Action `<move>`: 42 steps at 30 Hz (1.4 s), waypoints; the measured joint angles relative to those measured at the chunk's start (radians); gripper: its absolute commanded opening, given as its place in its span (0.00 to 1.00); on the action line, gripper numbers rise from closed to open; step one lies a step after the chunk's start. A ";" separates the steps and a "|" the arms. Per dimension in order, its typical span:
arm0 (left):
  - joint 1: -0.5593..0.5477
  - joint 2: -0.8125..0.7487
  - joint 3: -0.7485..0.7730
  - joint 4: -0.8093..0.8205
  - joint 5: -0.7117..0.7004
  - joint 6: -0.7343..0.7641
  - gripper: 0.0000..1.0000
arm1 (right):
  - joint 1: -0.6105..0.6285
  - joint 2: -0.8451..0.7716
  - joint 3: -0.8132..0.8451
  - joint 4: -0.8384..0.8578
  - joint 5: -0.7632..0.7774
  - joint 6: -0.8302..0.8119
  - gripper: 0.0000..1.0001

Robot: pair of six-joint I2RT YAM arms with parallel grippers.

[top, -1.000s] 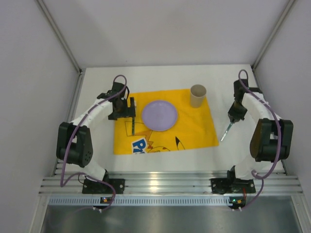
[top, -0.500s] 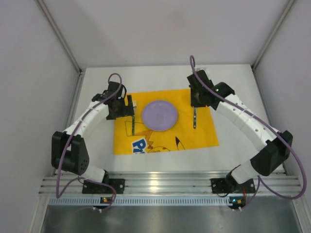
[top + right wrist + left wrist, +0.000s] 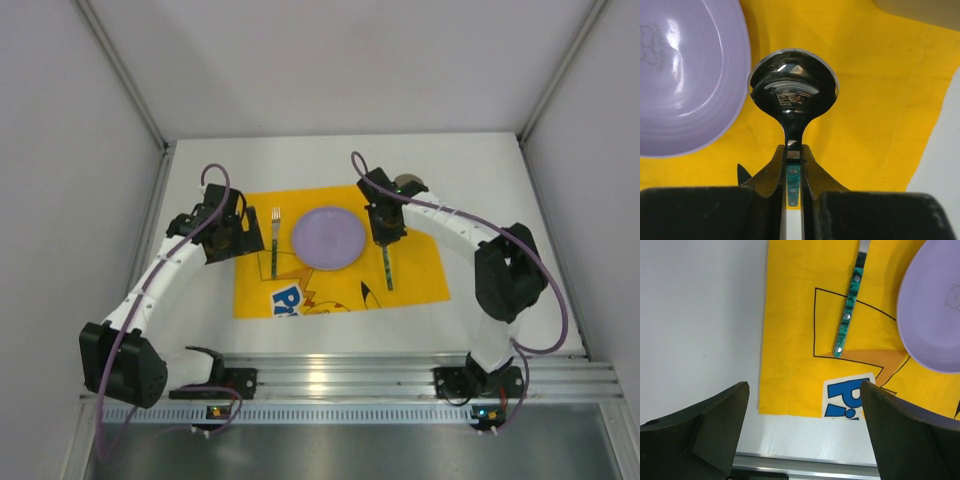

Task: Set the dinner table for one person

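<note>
The white dinner table (image 3: 330, 335) carries a yellow mat (image 3: 410, 265) with a lilac plate (image 3: 328, 238) at its middle. A green-handled fork (image 3: 274, 248) lies on the mat left of the plate; in the left wrist view its handle (image 3: 846, 315) is ahead of me. My left gripper (image 3: 222, 238) stands open and holds nothing at the mat's left edge, left of the fork. My right gripper (image 3: 384, 226) is shut on a spoon (image 3: 387, 268) just right of the plate. The spoon bowl (image 3: 793, 85) hangs over the mat between the plate (image 3: 685, 75) and the mat's right edge.
A tan paper cup (image 3: 408, 183) stands at the mat's far right corner, partly hidden behind my right arm; its base shows as the cup (image 3: 920, 10) in the right wrist view. A ribbed aluminium rail (image 3: 340, 380) runs along the near edge. Grey walls close in three sides.
My right arm has swung left from the table's right side, carrying the spoon over the mat to beside the plate. My left gripper has drawn back left, away from the fork.
</note>
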 measured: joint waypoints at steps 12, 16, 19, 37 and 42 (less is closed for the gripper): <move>0.000 -0.114 -0.066 -0.062 -0.052 -0.022 0.98 | 0.000 0.123 -0.006 0.055 -0.016 -0.005 0.66; 0.000 -0.113 -0.066 -0.062 -0.052 -0.022 0.98 | 0.000 0.120 0.002 0.048 -0.006 -0.011 0.73; 0.000 -0.098 -0.064 -0.062 -0.051 -0.021 0.98 | 0.001 0.077 0.002 0.034 -0.003 -0.009 0.73; -0.003 0.277 0.276 0.021 0.025 0.014 0.97 | 0.136 -0.938 -0.331 0.018 -0.201 0.060 1.00; -0.009 0.327 0.400 0.047 0.032 0.039 0.98 | 0.136 -1.127 -0.435 -0.064 -0.182 0.118 1.00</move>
